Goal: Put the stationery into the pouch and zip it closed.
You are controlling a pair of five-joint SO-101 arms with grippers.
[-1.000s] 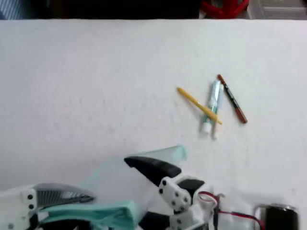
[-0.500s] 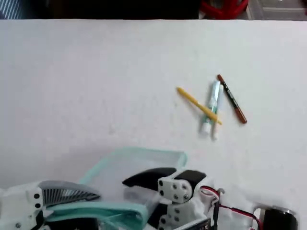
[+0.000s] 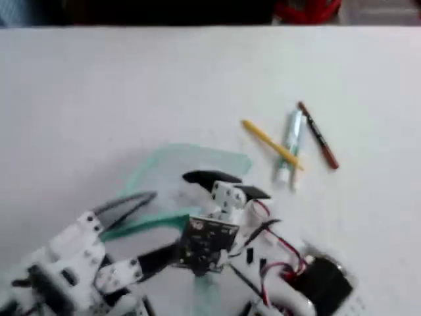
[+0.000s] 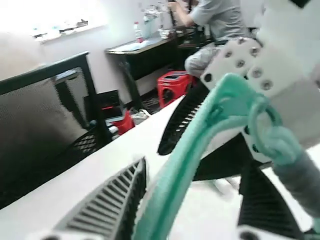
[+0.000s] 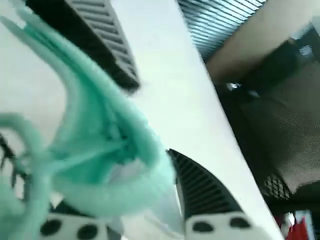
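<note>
A translucent teal pouch (image 3: 184,168) lies near the table's front, its near edge lifted between both arms. In the left wrist view my left gripper (image 4: 195,172) is open around the pouch's teal zipper edge (image 4: 200,135), between a grey ribbed finger (image 4: 117,200) and a black one. My right gripper (image 3: 220,184) is shut on the same edge from the other side, its black finger (image 5: 200,192) under the bunched fabric (image 5: 110,150). A yellow pencil (image 3: 273,146), a green-white tube (image 3: 289,148) and a red-brown pen (image 3: 318,136) lie together, farther back and right of the pouch.
The white table (image 3: 99,99) stretches wide to the left and back. Red cables and a black motor block (image 3: 322,283) of an arm sit at the front right. Dark furniture and a red object (image 3: 306,10) lie beyond the far edge.
Both arms have moved farther onto the table, and the pouch has come with them. The right gripper's fingers, open over the pouch a second ago, have come down onto it.
</note>
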